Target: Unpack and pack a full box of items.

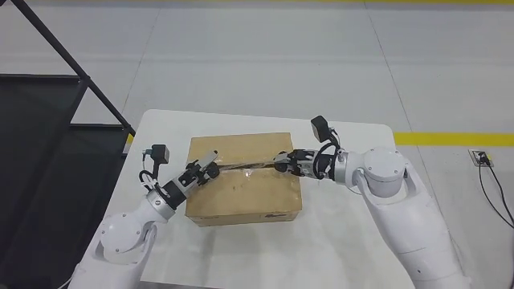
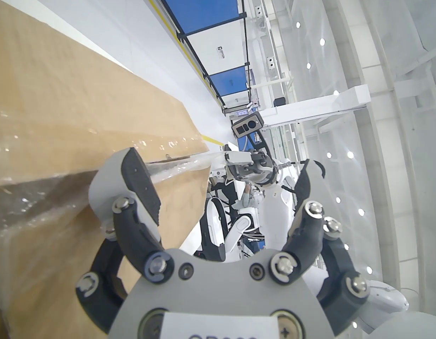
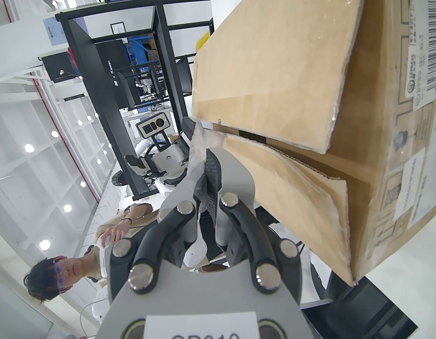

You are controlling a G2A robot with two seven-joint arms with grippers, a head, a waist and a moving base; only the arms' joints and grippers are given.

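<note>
Reaching low over the flat top of a brown cardboard box [image 1: 241, 193], in the middle of the white table [image 1: 345, 233], one from each side. Spread wide open on the left gripper [image 1: 207, 168]. Pinched tight on crinkly clear tape [image 3: 198, 139] with the right gripper [image 3: 201, 172].

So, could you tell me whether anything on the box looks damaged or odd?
Yes: the clear tape is pulled loose and crumpled along the top seam of the box, and the flaps there sit slightly apart with ragged edges.
</note>
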